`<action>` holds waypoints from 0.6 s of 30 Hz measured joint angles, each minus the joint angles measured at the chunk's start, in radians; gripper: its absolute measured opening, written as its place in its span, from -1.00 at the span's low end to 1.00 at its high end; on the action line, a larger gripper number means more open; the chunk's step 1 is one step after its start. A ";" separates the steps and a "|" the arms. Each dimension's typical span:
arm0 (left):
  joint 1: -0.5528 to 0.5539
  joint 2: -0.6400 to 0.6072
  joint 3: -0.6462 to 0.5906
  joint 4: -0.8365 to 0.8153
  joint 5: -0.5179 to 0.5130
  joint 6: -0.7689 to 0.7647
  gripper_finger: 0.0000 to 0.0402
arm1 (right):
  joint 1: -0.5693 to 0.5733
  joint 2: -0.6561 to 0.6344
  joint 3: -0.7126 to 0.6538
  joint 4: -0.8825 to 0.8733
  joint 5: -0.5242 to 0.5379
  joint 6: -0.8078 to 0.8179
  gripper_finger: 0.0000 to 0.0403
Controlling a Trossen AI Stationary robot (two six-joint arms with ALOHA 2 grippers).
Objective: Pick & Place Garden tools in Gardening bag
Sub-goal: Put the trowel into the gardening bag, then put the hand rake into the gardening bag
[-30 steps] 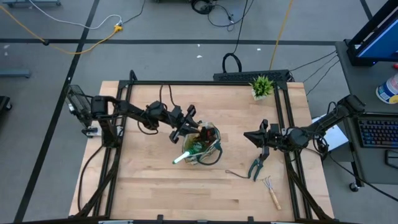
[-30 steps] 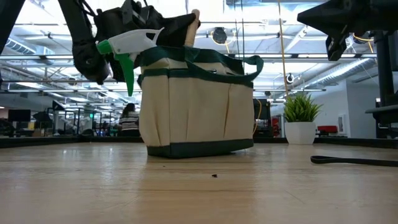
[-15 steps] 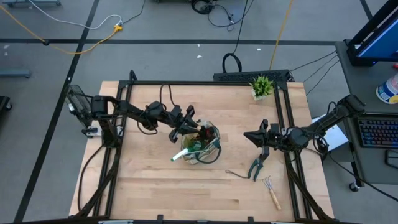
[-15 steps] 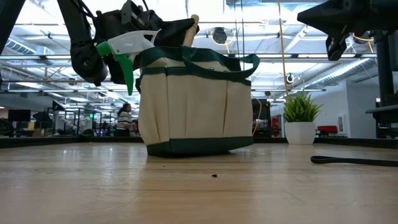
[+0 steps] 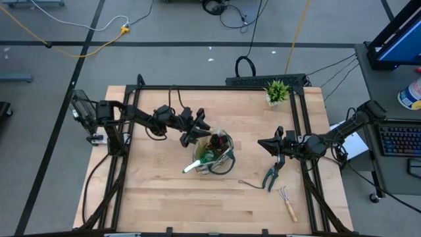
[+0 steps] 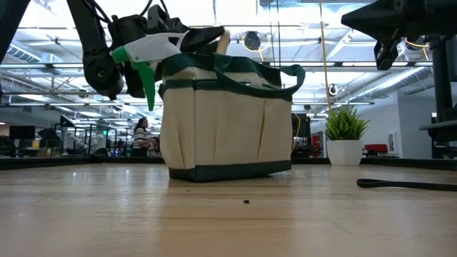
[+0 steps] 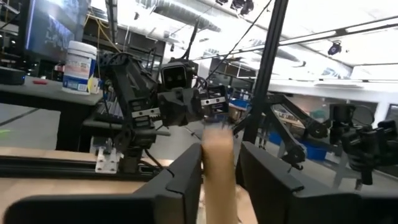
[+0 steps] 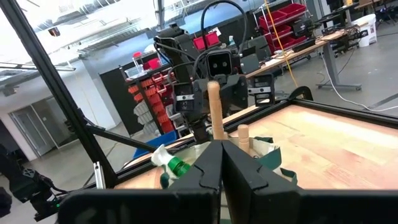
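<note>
Left end effector (image 5: 199, 126) opening at the bag; two tools (image 5: 270, 177) remain outside.

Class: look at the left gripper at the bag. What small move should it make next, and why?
Probably lift the left gripper clear of the gardening bag. A wooden handle stands between its parted fingers and looks released, already standing in the bag.

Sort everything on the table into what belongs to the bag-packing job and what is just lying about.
Part of the job:
gardening bag
spray bottle and wooden-handled tools already in the bag
pruning shears on the table
fork-rake on the table

Just lying about:
potted plant at the table's far edge
</note>
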 joint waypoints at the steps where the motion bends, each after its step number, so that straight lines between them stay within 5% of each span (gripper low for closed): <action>1: 0.002 0.000 0.000 -0.008 0.007 0.000 -0.38 | 0.000 0.000 0.000 0.000 0.000 0.000 -1.00; 18: 0.042 -0.049 0.000 0.018 0.073 -0.097 0.16 | 0.000 0.000 0.000 -0.001 0.000 0.000 -1.00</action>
